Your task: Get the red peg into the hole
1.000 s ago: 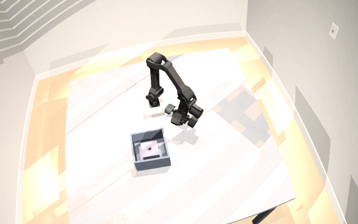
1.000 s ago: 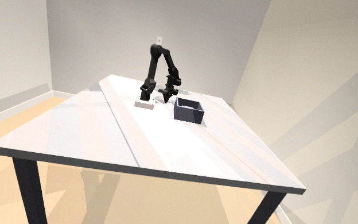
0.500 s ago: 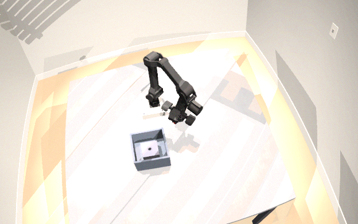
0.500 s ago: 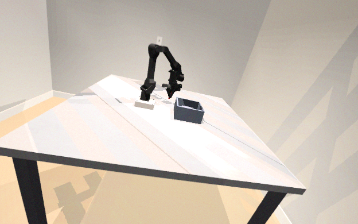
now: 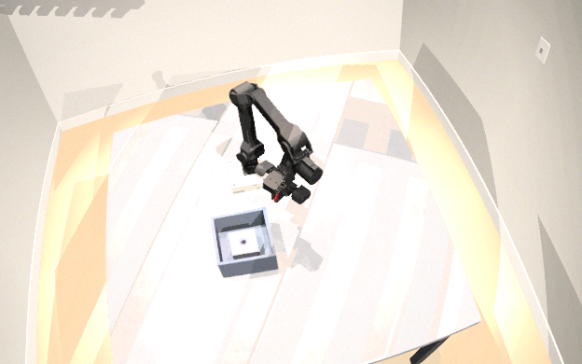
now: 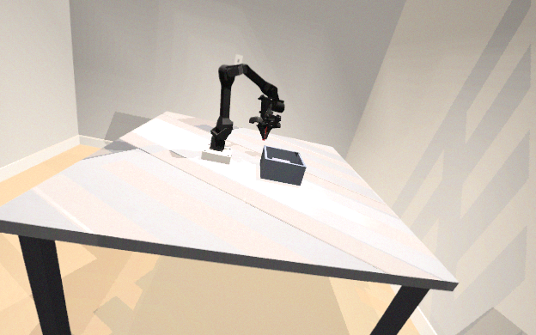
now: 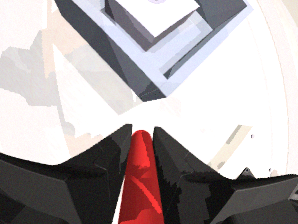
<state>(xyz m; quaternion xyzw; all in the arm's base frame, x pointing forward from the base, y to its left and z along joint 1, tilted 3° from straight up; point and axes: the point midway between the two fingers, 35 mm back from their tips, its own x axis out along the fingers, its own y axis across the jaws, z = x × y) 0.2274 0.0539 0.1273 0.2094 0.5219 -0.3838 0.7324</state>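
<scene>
The red peg (image 5: 276, 198) (image 6: 265, 132) (image 7: 141, 175) is held between the fingers of my gripper (image 6: 264, 137) (image 7: 142, 131), which is shut on it. In the wrist view the peg runs up between both fingertips. The gripper and peg are above the table, beside the open box and higher than its rim. The grey-blue box (image 5: 250, 267) (image 6: 281, 173) (image 7: 166, 90) stands on the table. Inside it lies a pale plate (image 5: 236, 247) (image 7: 155, 22) with a dark round hole near its middle, seen in the top view. In the exterior view the box wall hides most of the plate.
The arm's white base (image 5: 247, 189) (image 6: 216, 156) stands on the table, to the left of the box in the exterior view. The box's raised walls surround the plate. The table (image 5: 341, 303) (image 6: 164, 215) has a dark front edge in the exterior view.
</scene>
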